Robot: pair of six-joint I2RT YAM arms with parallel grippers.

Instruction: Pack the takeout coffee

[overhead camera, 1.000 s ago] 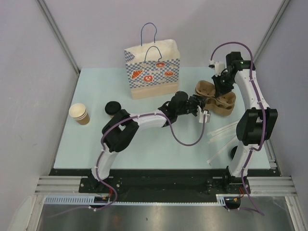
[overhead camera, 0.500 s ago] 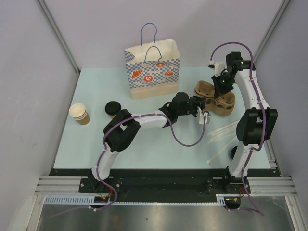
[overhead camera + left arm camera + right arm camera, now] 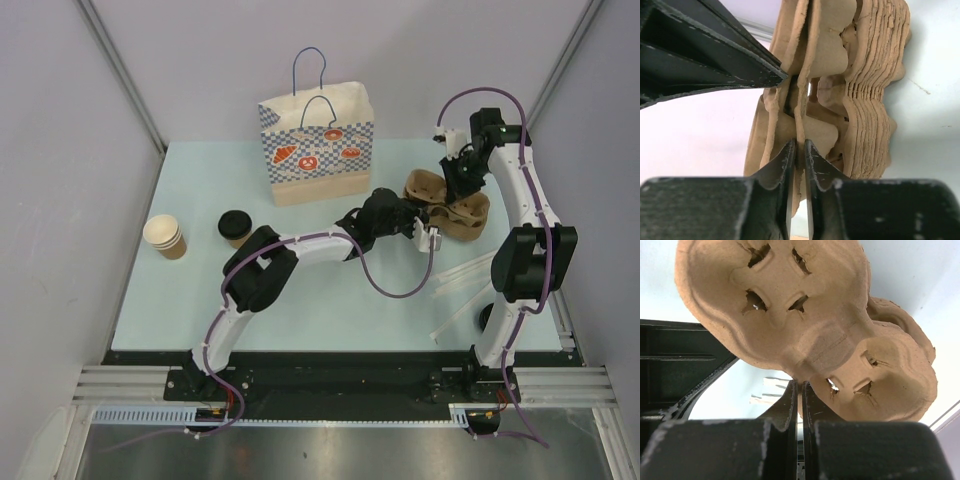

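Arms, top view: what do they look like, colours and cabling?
The left arm and right arm have white links with bulky black joint housings. A purple cable loops loosely along each. The left hand has flat black fingers, scuffed at the edges.

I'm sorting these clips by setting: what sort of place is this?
Likely a lab test cell staged as a café takeout counter: plain grey walls around a pale table, with a paper bag, a lidded coffee cup and a stack of cup carriers on it.
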